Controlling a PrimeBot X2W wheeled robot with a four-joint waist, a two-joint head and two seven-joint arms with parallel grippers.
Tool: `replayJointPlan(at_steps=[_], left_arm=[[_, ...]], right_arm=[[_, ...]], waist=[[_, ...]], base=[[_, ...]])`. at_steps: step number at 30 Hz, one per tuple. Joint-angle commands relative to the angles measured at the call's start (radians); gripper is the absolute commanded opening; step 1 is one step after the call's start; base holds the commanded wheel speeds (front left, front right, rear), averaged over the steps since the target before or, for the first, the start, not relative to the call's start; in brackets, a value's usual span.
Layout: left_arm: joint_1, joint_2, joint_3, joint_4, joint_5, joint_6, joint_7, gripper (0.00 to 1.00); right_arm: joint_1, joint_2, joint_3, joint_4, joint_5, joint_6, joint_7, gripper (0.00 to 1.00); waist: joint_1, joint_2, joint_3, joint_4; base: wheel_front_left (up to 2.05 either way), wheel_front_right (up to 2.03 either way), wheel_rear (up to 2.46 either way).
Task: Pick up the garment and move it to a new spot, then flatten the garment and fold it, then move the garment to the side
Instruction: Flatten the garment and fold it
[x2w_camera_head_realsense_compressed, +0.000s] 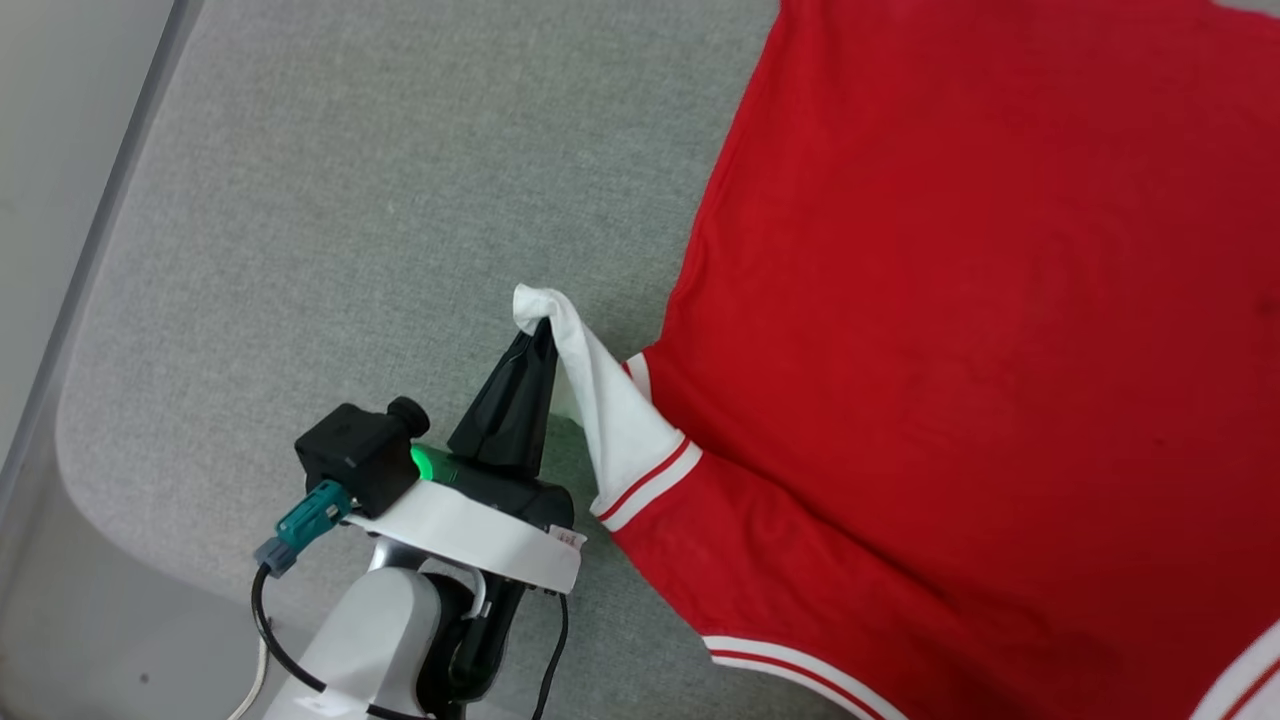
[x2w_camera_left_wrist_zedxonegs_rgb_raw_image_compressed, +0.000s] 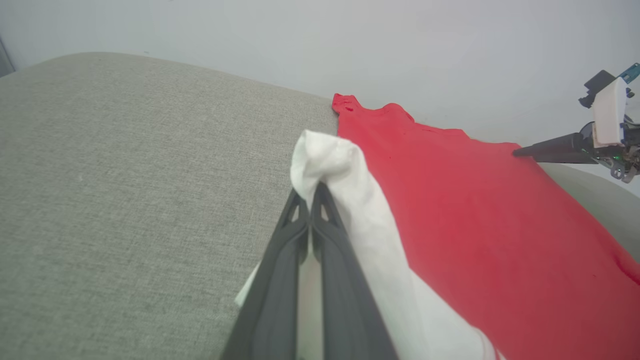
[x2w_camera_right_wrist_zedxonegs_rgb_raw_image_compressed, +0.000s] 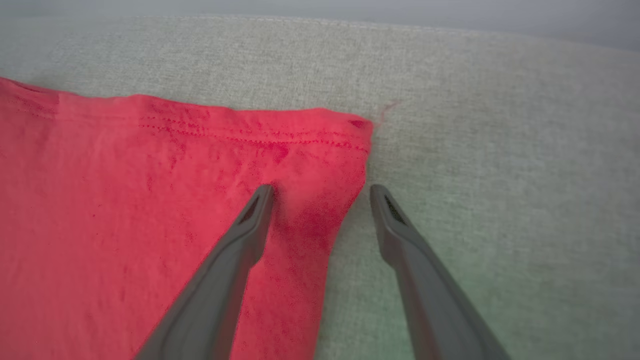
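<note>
Left hand (x2w_camera_head_realsense_compressed: 543, 328) pinching garment (x2w_camera_head_realsense_compressed: 950, 300) sleeve, right hand (x2w_camera_right_wrist_zedxonegs_rgb_raw_image_compressed: 322, 189) spread at hem corner

1. One garment (x2w_camera_head_realsense_compressed: 950, 300), a red jersey, is counted.
2. One white sleeve (x2w_camera_head_realsense_compressed: 610, 420) of it is seen.
3. Two hands are counted, the left hand (x2w_camera_head_realsense_compressed: 545, 325) and the right hand (x2w_camera_right_wrist_zedxonegs_rgb_raw_image_compressed: 322, 192), each with two dark fingers.
4. One grey fabric-covered desk (x2w_camera_head_realsense_compressed: 350, 200) is seen.
5. One black wrist camera (x2w_camera_head_realsense_compressed: 355, 455) and one green light (x2w_camera_head_realsense_compressed: 425, 462) are counted.

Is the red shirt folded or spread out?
Spread out: the garment lies open across the grey surface, only its white sleeve lifted, pinched by the left gripper.
</note>
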Motion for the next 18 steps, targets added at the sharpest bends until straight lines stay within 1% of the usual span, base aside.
replayJointPlan(at_steps=[1,2,3,5,7,8,9,10,14,18], left_arm=[[-0.016,-0.010,0.007,-0.002,0.009,-0.009,-0.005,0.00],[-0.020,-0.017,0.010,-0.004,0.016,-0.015,-0.005,0.00],[-0.021,-0.038,0.021,0.001,0.034,-0.033,-0.005,0.00],[-0.017,-0.045,0.030,0.010,0.043,-0.043,-0.005,0.00],[-0.010,-0.055,0.037,0.021,0.048,-0.051,-0.005,0.00],[-0.006,-0.060,0.038,0.026,0.050,-0.053,-0.005,0.00],[-0.006,-0.065,0.041,0.031,0.050,-0.057,-0.005,0.00],[-0.004,-0.068,0.043,0.037,0.052,-0.061,-0.005,0.00],[0.006,-0.074,0.051,0.059,0.059,-0.068,-0.005,0.00],[0.014,-0.071,0.063,0.090,0.064,-0.076,-0.005,0.00]], right_arm=[[-0.020,-0.004,-0.003,0.007,-0.008,-0.001,0.005,1.00],[-0.023,-0.004,-0.001,0.013,-0.016,-0.001,0.015,1.00],[-0.008,0.010,0.001,0.045,-0.034,-0.001,0.050,1.00],[0.036,0.020,0.009,0.090,-0.048,-0.001,0.119,1.00],[0.093,0.014,0.026,0.136,-0.087,-0.002,0.200,1.00],[0.113,0.017,0.011,0.155,-0.086,-0.002,0.232,0.61],[0.127,0.025,0.001,0.165,-0.083,-0.002,0.252,0.33],[0.139,0.030,-0.008,0.168,-0.085,-0.002,0.259,0.00],[0.137,0.038,-0.038,0.136,-0.100,-0.002,0.246,0.00],[0.117,0.024,-0.057,0.092,-0.087,-0.001,0.227,0.00]], waist=[[-0.0002,0.0000,0.043,0.040],[-0.0002,0.0000,0.050,0.045],[-0.0002,0.0000,0.065,0.050],[-0.0002,0.0000,0.067,0.051],[-0.0002,0.0000,0.068,0.050],[-0.0002,0.0000,0.068,0.050],[-0.0002,0.0000,0.068,0.050],[-0.0002,0.0000,0.066,0.050],[-0.0002,0.0000,0.046,0.043],[-0.0002,0.0000,0.001,0.028]], base=[[0.00,0.00,0.00],[0.00,0.00,0.00],[0.00,0.00,0.00],[0.00,0.00,0.00],[0.00,0.00,0.00],[0.00,0.00,0.00],[0.00,0.00,0.00],[0.00,0.00,0.00],[0.00,0.00,0.00],[0.00,0.00,0.00]])
